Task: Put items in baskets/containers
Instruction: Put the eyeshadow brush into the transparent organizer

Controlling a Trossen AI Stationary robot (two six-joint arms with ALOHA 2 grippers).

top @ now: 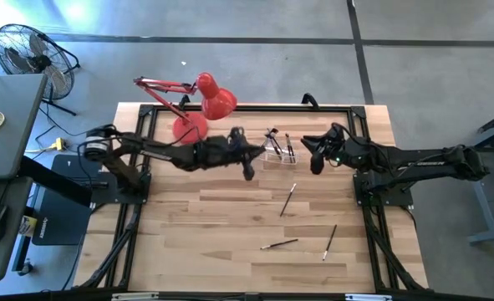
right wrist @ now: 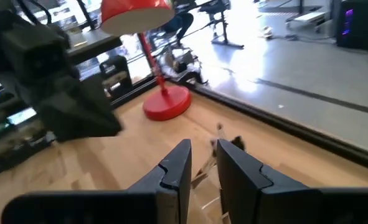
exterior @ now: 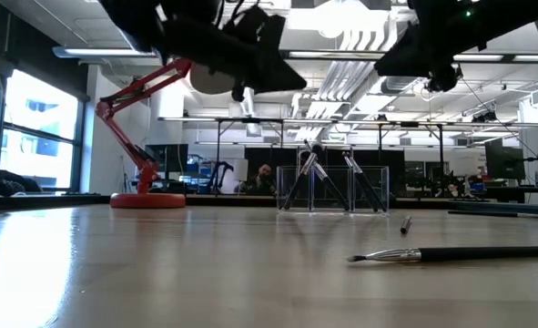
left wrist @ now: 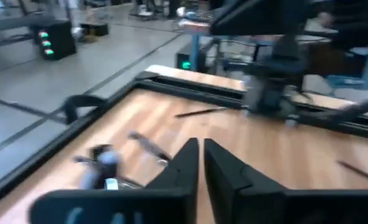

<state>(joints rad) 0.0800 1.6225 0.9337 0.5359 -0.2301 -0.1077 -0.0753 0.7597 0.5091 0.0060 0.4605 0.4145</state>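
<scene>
Both jaws held aloft, holder [top: 278, 154] on the table between them

Grey concrete floor [top: 255, 21] crossed by dark seam lines. Light wooden plank desk [top: 221, 242] framed in black rails. Red desk lamp [top: 198, 100] near the far edge. Black floor fan [top: 25, 50] at the far left corner, beside a grey side table [top: 4, 125]. Tall windows [exterior: 23, 137] on the left in the low view, exposed white ducts and strip lights [exterior: 360, 36] overhead.
</scene>
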